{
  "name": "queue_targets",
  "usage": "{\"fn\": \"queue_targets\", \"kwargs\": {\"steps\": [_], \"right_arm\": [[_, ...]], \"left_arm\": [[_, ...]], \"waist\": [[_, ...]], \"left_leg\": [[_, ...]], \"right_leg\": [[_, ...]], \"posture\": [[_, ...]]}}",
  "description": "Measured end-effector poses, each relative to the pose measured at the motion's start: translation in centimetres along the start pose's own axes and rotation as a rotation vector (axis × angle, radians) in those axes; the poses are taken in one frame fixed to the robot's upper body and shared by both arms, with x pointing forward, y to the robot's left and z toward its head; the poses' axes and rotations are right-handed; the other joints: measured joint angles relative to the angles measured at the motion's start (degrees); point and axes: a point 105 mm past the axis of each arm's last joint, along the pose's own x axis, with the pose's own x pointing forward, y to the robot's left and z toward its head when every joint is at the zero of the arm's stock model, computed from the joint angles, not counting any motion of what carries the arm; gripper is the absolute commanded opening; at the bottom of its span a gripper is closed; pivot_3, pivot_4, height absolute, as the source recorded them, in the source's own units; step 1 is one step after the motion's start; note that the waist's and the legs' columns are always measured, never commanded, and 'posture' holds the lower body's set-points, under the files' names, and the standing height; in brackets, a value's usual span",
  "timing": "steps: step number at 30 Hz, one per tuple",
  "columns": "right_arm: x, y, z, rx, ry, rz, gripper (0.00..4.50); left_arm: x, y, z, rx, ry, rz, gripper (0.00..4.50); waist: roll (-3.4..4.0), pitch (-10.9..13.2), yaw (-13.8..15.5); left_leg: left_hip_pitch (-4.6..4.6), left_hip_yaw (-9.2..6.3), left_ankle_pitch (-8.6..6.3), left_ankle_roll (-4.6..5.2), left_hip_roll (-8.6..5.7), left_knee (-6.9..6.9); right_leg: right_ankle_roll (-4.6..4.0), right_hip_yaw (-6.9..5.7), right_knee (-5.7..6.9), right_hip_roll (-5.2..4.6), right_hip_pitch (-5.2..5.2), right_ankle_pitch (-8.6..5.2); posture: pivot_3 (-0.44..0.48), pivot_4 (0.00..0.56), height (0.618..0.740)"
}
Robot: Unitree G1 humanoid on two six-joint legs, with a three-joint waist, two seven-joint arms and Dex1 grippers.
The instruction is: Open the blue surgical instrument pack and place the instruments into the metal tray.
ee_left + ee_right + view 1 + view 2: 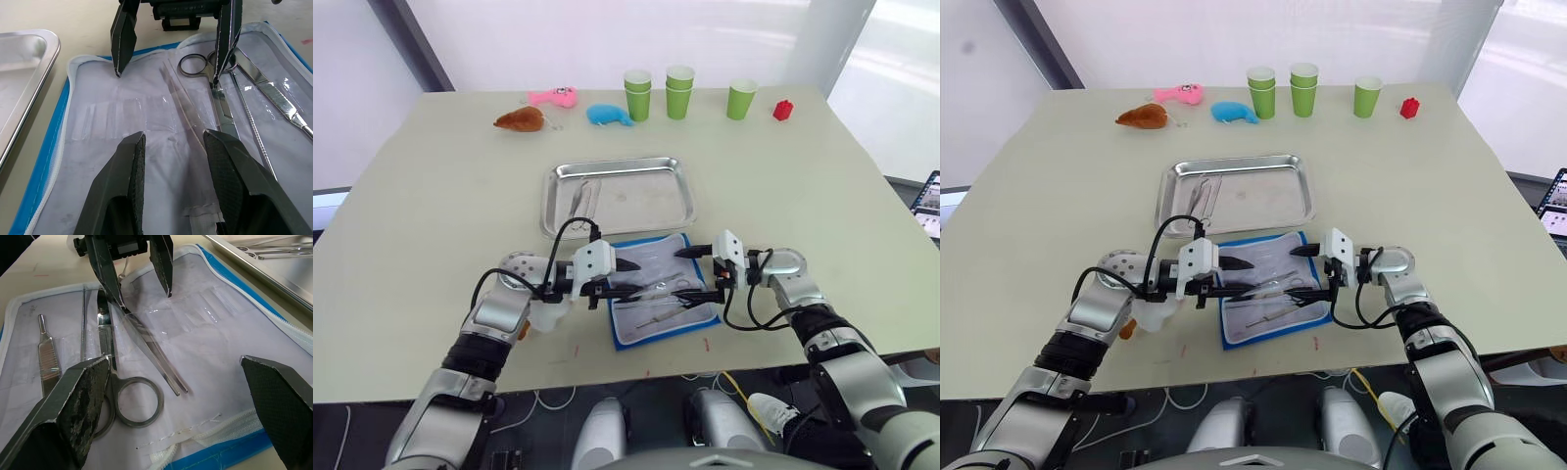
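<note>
Table (431, 235) pale cream, window wall (607, 39) behind, green cups (678, 91) along far edge.

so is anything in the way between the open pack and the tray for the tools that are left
Nothing visible blocks that path. The metal tray lies just beyond the opened blue surgical instrument pack, with bare table between them. The remaining instruments still sit under clear sleeves, so those may hold them back. Both the left gripper and right gripper are open over the pack.

Opened pack (662, 291) before metal tray (619, 198); cups (678, 92), toys (548, 110) behind tray.
</note>
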Motion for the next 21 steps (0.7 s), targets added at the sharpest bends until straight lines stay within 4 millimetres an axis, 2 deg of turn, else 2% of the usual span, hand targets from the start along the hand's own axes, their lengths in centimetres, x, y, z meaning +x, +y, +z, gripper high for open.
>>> {"fn": "queue_targets", "kwargs": {"steps": [14,21], "right_arm": [[0.0,0.0,0.0,-0.001,0.000,-0.003,4.50],[0.0,0.0,0.0,-0.001,0.000,-0.005,4.50]], "left_arm": [[-0.1,-0.5,-0.1,-0.076,-0.033,0.007,2.03],[-0.4,-1.3,-0.5,-0.094,-0.020,-0.013,2.03]], "waist": [[0.02,0.01,0.01],[0.05,0.02,0.05]], "left_leg": [[0.00,-0.07,0.00,0.00,0.01,0.00],[-0.01,-0.15,0.00,0.00,0.01,0.00]], "right_leg": [[-0.01,-0.02,0.00,0.00,0.00,0.00],[-0.05,-0.01,0.00,-0.02,-0.01,-0.03]], "posture": [[0.000,0.150,0.740],[0.000,0.150,0.740]]}}
